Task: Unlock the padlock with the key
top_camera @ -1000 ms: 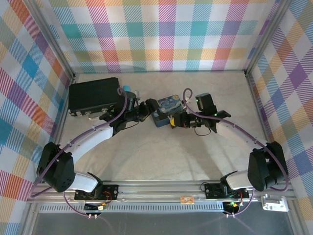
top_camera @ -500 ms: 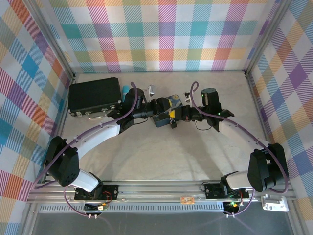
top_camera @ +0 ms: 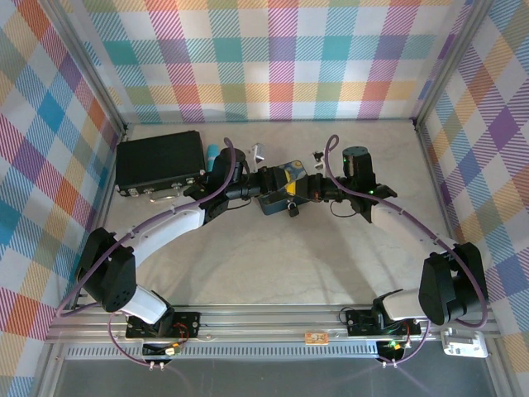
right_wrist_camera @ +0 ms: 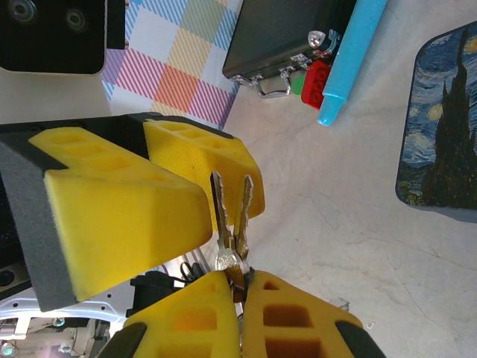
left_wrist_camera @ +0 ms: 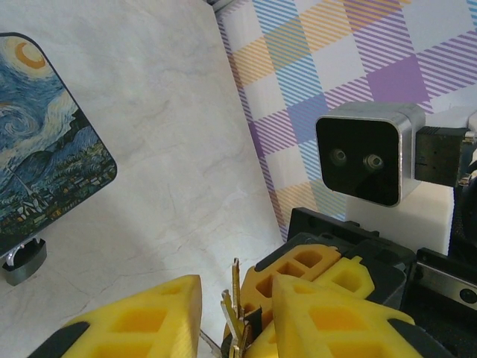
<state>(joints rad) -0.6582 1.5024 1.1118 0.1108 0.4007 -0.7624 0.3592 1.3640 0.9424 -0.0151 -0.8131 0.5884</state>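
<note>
Key [right_wrist_camera: 227, 212] is pinched at its ring by the right gripper [right_wrist_camera: 237, 291], blades up between the left gripper's [left_wrist_camera: 237, 298] spread fingers; close squarely on one blade before carrying it toward what seems the padlock [top_camera: 291, 212], at five o'clock of the painted box [top_camera: 269, 203].

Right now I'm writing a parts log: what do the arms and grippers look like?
The left arm and right arm have white curved links, black joints and loose purple cables. The left gripper and right gripper carry chunky yellow fingers with hollow cells.
</note>
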